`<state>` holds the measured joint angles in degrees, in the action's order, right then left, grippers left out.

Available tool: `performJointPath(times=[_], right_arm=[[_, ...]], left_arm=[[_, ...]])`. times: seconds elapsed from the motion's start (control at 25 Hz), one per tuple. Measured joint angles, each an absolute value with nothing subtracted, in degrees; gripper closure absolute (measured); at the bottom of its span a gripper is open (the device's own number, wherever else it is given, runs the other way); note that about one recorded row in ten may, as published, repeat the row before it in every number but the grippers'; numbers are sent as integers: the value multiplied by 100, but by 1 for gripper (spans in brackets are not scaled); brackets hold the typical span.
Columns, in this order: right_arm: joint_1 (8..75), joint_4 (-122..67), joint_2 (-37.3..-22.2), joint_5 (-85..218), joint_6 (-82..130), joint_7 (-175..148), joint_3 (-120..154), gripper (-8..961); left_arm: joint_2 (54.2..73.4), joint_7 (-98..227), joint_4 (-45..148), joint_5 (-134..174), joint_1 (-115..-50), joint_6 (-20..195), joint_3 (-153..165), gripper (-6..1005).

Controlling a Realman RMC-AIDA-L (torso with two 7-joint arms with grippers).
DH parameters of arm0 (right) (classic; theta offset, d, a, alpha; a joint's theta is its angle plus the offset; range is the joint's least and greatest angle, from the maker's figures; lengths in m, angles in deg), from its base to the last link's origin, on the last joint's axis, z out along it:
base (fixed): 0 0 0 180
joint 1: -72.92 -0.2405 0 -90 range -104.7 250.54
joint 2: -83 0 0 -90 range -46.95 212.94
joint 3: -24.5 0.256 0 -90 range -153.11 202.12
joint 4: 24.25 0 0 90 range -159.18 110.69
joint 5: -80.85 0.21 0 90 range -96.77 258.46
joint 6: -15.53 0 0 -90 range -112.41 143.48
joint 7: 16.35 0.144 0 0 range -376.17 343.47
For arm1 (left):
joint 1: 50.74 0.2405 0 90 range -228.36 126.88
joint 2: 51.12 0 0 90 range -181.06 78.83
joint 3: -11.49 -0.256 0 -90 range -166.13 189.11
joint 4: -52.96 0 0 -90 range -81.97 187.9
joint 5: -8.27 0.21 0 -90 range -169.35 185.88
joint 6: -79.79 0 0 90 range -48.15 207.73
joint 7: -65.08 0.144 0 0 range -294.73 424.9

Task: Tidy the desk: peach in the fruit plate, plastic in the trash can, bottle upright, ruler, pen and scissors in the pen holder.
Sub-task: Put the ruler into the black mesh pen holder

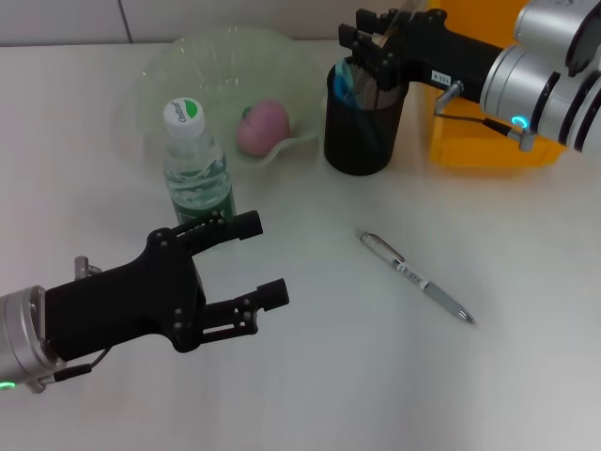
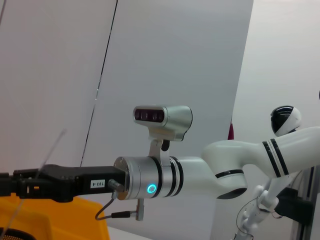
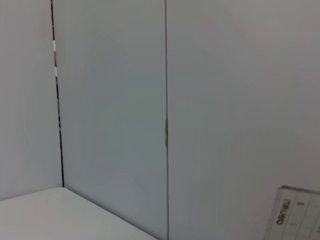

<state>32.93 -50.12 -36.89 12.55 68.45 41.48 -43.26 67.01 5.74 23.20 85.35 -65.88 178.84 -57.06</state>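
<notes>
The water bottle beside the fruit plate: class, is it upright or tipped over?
Upright. The water bottle stands on its base on the desk, its green-and-white cap on top, beside the fruit plate.

Before me lies a plain white tabletop (image 1: 310,376), smooth and unmarked, with a soft sheen towards its near edge. Along its far edge rises a wall of pale grey panels (image 1: 56,19), parted by a thin seam (image 1: 124,21). My right wrist camera sees those panels closer: a dark joint (image 3: 57,100) and a finer one (image 3: 166,100) run upright between them, and a white ledge (image 3: 40,210) meets their foot. My left wrist camera shows more grey panelling (image 2: 175,50) with a slanting dark seam (image 2: 105,60), a lighter wall (image 2: 285,50) beside it, and a metal frame (image 2: 306,210) standing against that wall.
</notes>
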Motion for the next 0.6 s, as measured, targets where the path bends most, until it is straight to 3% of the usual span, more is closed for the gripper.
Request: performJointPath(times=[0.6], right_arm=[[3879, -6098, -3689, 1284, 6553, 4527, -5104, 726]], left_arm=[[6700, 377, 2304, 8499, -6555, 17952, -5555, 170]])
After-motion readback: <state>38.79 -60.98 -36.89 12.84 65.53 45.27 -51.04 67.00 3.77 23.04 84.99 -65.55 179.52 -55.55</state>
